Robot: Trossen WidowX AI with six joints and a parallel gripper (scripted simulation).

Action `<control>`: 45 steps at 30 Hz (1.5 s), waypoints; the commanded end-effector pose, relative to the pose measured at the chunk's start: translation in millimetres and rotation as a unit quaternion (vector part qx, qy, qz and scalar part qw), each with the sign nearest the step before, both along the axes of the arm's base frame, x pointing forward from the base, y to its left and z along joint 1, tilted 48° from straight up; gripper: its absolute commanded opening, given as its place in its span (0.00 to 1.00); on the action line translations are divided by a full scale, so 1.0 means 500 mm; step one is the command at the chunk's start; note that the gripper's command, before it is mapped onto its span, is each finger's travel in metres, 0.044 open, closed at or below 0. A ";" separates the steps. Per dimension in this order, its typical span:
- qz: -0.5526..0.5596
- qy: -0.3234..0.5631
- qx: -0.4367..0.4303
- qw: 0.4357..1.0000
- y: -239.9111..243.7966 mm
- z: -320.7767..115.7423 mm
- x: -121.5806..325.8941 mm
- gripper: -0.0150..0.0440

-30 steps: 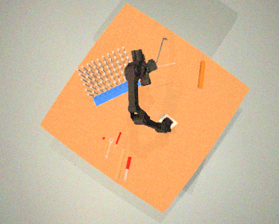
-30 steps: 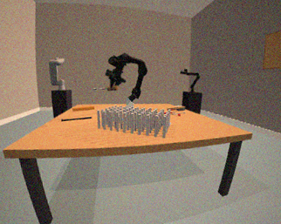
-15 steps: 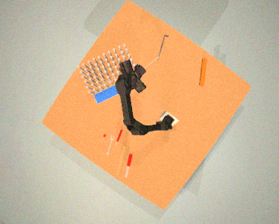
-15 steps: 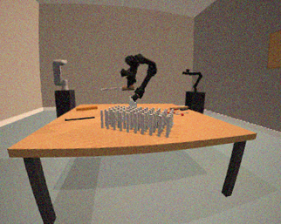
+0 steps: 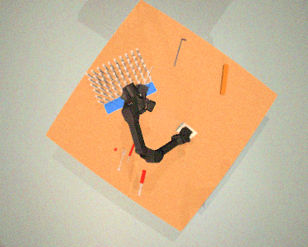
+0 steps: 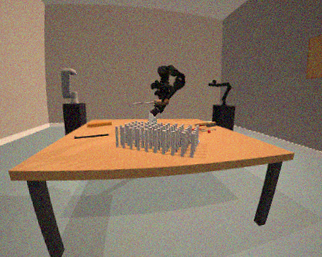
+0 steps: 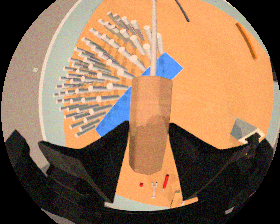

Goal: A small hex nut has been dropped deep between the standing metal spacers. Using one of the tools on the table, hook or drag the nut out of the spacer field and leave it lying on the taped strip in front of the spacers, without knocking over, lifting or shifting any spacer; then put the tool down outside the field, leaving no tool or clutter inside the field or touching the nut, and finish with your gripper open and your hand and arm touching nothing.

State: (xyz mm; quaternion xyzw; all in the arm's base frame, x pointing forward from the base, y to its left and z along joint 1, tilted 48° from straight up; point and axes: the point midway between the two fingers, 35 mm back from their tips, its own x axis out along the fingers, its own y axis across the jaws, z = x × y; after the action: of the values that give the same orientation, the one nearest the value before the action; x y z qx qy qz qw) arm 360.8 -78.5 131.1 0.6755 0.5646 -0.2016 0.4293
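My gripper [image 6: 161,102] [image 7: 150,125] is shut on the wooden handle [image 7: 151,107] of a tool with a thin pale metal rod [image 5: 150,72] [image 6: 143,103] [image 7: 154,40]. The gripper is high above the table, seen from above over the blue taped strip [image 5: 114,106] [image 7: 114,116]. The rod is about level in the exterior view, above the spacer tops; its far end is cut off in the wrist view. The metal spacers [image 7: 110,86] stand in rows behind the strip. A dark L-shaped hook tool [image 5: 179,53] [image 6: 90,136] lies right of the field. The nut cannot be made out.
An orange bar [image 5: 224,79] [image 6: 99,124] [image 7: 246,41] lies at the far right. Red-handled tools [image 5: 142,177] [image 7: 166,181], a pale forked tool [image 5: 122,160] [image 7: 154,190] and a small red thing [image 5: 115,149] [image 7: 141,184] lie on the strip's near side. The arm hides part of the strip.
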 end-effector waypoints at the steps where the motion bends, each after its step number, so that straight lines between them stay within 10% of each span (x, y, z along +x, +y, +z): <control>1: 0.037 -0.049 -0.001 0.998 0.033 0.033 -0.011 0.25; 24: 0.249 -0.313 -0.003 0.917 0.230 0.163 -0.125 0.25; 45: 0.265 -0.311 -0.015 0.913 0.331 0.058 -0.105 0.25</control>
State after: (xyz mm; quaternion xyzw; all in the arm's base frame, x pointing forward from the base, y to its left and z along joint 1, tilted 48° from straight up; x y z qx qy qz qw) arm 307.5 78.0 169.4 0.5241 0.5599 0.1352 0.6274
